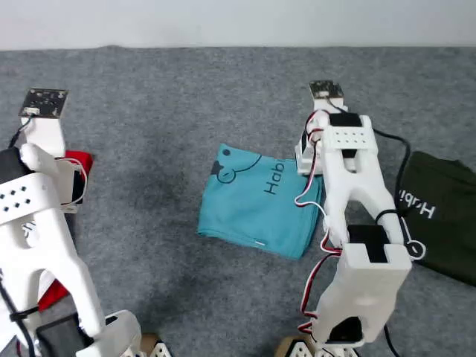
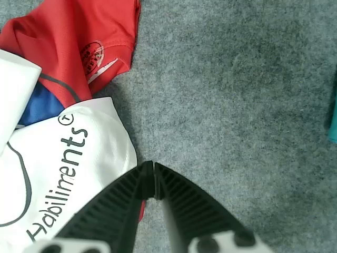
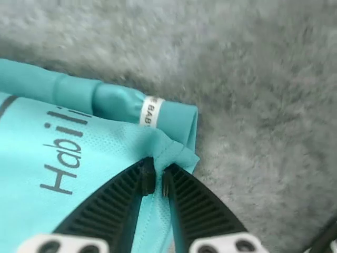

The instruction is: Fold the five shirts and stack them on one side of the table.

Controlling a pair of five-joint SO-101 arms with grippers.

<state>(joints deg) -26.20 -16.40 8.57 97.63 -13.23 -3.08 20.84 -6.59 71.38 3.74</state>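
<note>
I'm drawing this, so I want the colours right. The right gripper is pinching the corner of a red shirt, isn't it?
Not red. The right gripper is pinching the corner of a teal shirt, as the right wrist view shows.

The work surface was a grey, mottled, carpet-like fibrous table covering (image 1: 149, 111) that extended across the full width of the high view. Its pile appeared coarse and uneven in both wrist views. A plain, pale off-white wall strip (image 1: 223, 22) bordered the covering along its far edge, meeting it in a slightly irregular line. Lighting was diffuse and even. A soft-edged shadow (image 1: 141, 186) lay on the covering.
</note>
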